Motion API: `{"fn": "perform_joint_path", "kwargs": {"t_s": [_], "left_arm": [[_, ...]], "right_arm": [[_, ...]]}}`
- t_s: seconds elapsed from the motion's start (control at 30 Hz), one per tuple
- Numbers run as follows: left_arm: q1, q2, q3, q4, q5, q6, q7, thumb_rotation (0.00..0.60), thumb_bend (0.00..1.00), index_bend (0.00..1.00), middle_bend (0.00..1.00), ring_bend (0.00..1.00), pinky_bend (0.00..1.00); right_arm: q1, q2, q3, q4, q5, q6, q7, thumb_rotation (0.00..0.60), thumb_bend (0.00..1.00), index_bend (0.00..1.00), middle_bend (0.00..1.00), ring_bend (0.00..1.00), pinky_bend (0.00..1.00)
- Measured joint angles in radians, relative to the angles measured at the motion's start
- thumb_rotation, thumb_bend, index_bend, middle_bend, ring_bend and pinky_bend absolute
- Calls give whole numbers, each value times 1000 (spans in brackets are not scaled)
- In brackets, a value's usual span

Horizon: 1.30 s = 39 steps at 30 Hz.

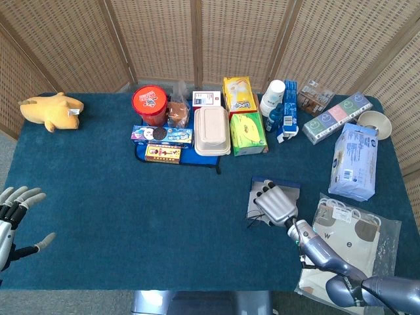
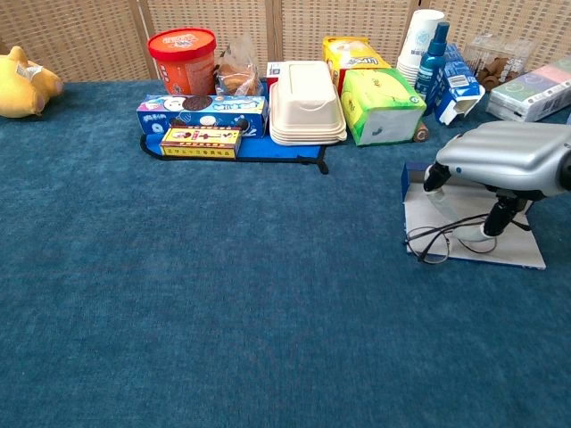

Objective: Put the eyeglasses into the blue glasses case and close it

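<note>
The blue glasses case (image 1: 289,186) lies open on the blue cloth at the right, its white lining (image 2: 510,251) facing up. The thin-framed eyeglasses (image 2: 426,245) lie low across the lining's front left corner, one part hanging over the edge; in the head view the eyeglasses (image 1: 251,220) peek out left of the hand. My right hand (image 2: 505,159) hovers over the case, palm down, thumb tip down on the lining by the frame and fingers (image 2: 436,177) curled above it, still holding the glasses. My left hand (image 1: 14,214) is at the near left table edge, fingers spread, holding nothing.
Along the back stand a red tub (image 1: 149,104), a white clamshell box (image 1: 211,130), a green tissue box (image 1: 247,133), bottles and cartons. A wipes pack (image 1: 354,161) and a plastic bag (image 1: 348,231) lie right of the case. A yellow plush (image 1: 51,110) sits far left.
</note>
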Motion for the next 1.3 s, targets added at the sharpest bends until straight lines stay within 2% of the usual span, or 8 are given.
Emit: {"fn": "perform_joint_path", "kwargs": {"t_s": [0.4, 0.93, 1.3], "left_arm": [[-3, -1, 0, -6, 6, -2, 7, 600, 132, 188, 176, 105, 0], [2, 4, 3, -17, 16, 7, 18, 600, 131, 188, 176, 105, 0], [8, 7, 5, -18, 23, 19, 17, 600, 132, 189, 176, 105, 0]], "right_arm": [[-14, 15, 42, -24, 36, 37, -9, 600, 326, 609, 433, 296, 204], [1, -19, 88, 47, 129, 15, -5, 600, 314, 593, 427, 293, 204], [9, -27, 94, 85, 168, -4, -3, 600, 311, 589, 424, 279, 204]]}}
